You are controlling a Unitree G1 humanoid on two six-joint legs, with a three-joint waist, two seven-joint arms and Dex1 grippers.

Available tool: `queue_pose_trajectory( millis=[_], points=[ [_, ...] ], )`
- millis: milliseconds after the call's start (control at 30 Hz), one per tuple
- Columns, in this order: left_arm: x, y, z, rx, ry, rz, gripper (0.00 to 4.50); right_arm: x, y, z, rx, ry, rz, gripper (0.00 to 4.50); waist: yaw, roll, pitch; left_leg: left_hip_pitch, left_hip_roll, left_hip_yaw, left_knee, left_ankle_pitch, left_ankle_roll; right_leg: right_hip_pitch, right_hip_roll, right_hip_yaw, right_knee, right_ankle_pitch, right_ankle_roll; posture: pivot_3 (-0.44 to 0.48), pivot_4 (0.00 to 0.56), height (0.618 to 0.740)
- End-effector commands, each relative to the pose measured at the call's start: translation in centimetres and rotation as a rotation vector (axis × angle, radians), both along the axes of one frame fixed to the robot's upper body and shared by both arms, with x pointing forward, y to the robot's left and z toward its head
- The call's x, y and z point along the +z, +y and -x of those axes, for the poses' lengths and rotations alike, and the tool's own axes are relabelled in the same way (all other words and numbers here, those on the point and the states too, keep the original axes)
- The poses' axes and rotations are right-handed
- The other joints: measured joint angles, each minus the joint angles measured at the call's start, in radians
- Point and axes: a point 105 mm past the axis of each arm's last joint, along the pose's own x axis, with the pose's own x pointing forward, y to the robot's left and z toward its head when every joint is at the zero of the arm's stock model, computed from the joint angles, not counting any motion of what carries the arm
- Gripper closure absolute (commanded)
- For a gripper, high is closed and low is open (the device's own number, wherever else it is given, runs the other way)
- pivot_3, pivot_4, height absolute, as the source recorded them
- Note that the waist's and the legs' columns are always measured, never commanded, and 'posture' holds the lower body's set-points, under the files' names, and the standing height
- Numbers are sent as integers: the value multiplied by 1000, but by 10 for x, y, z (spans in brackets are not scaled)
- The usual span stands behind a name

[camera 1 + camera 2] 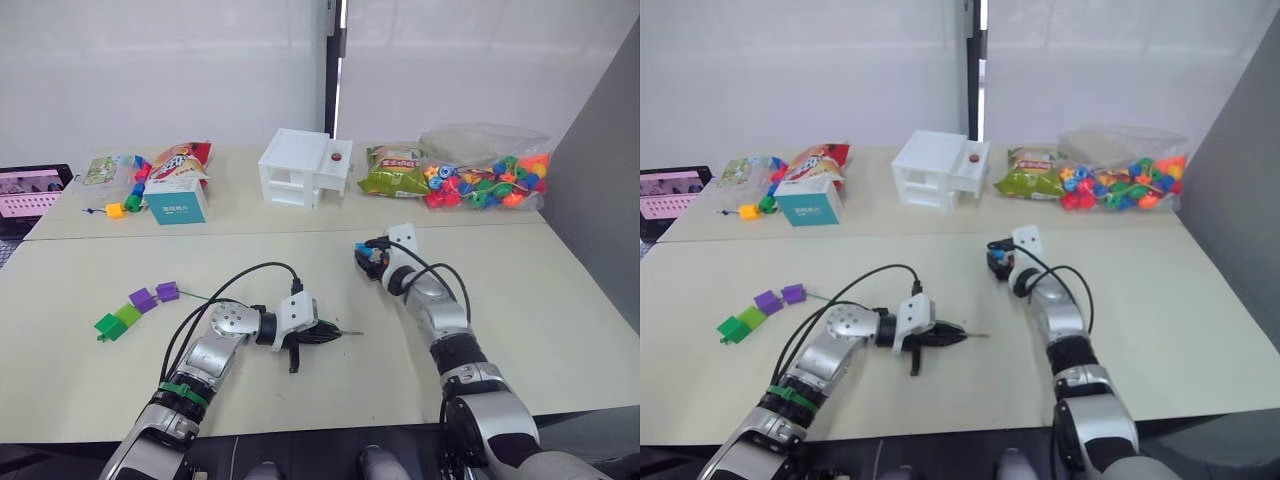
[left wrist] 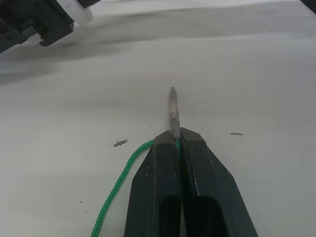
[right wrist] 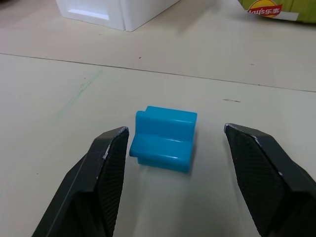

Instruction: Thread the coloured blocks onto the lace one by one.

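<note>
The left gripper (image 2: 177,140) is pressed together on the lace (image 2: 114,193), a thin braided green cord whose stiff, slim grey-brown tip pokes out just past the black fingertips and lies low over the pale table (image 1: 560,300). From the gripper the lace runs back toward the table's left edge, where four blocks are already strung on it in a slanted row: two purple cubes (image 1: 155,295), then a light green block (image 1: 127,313), then a dark green cube (image 1: 108,326) nearest the edge.

The right gripper (image 3: 173,148) is spread wide, one finger on each side of the blue block (image 3: 163,138) without touching it. This bright blue plastic piece lies on the table near the seam between the two tabletops, right of centre; it has a stepped top with a raised back ledge and glossy rounded edges.

Along the far edge stand a white drawer cabinet (image 1: 303,166), snack bags (image 1: 392,170), a clear bag of mixed coloured beads (image 1: 485,180), a teal box (image 1: 176,200) and a short bead chain (image 1: 130,195).
</note>
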Motion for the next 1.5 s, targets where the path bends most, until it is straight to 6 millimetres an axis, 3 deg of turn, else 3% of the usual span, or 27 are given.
queue_pose_trajectory(
  millis=[33,100,300,433,600,800,933,1000,1133,1367,1500],
  points=[
    [-2,1,1,-1,3,-13,4500,16,5,-8,-12,-51,-52,1242,-1,0,0,0,0,0,0,0,0,0,0,0,0,0,0,0,150,740],
    [-1,1,1,-3,2,-14,4500,14,8,-12,-21,-38,-76,1470,-2,0,0,0,0,0,0,0,0,0,0,0,0,0,0,0,150,740],
    [-1,-1,2,-4,-1,-11,4500,20,12,-17,-10,-62,-71,3317,-1,0,0,0,0,0,0,0,0,0,0,0,1,0,0,0,150,740],
    [-2,-3,2,-5,0,-8,4500,28,12,-12,40,-110,-65,3312,-1,0,0,0,0,0,-1,0,0,0,0,0,1,0,0,0,150,740],
    [-4,-9,4,-30,6,-1,4500,35,-12,0,20,-152,-63,3312,5,0,0,-1,0,0,-1,0,0,0,-1,0,1,0,0,0,150,740],
    [-2,-24,1,-78,7,28,4500,29,-49,51,-71,-147,-56,3312,19,1,-1,-2,-1,0,0,0,0,0,-1,-1,0,0,0,0,150,740],
    [1,-36,1,-124,-8,48,4500,27,-50,102,-58,-136,-78,3312,32,2,-1,-2,-1,0,0,0,0,0,-1,0,-2,0,0,0,150,740],
    [3,-40,1,-135,-4,63,4500,25,-50,116,-56,-121,-71,3312,31,2,-1,-2,-1,0,0,0,0,0,0,0,-4,0,0,0,150,740],
    [1,-49,2,-180,-2,58,4500,9,-69,155,-184,-72,-81,3312,39,2,-1,-2,-1,-1,0,0,0,3,0,-1,-8,0,0,0,150,740],
    [2,-53,1,-204,-8,57,4500,-9,-64,173,-250,12,-206,3312,32,2,-1,-1,0,0,0,0,0,3,1,0,-9,0,0,0,150,740],
    [1,-53,-1,-203,-9,56,4500,-18,-63,179,-290,37,-156,3312,35,2,-1,-1,-1,0,0,0,0,4,0,0,-9,0,0,0,150,740]
  ],
)
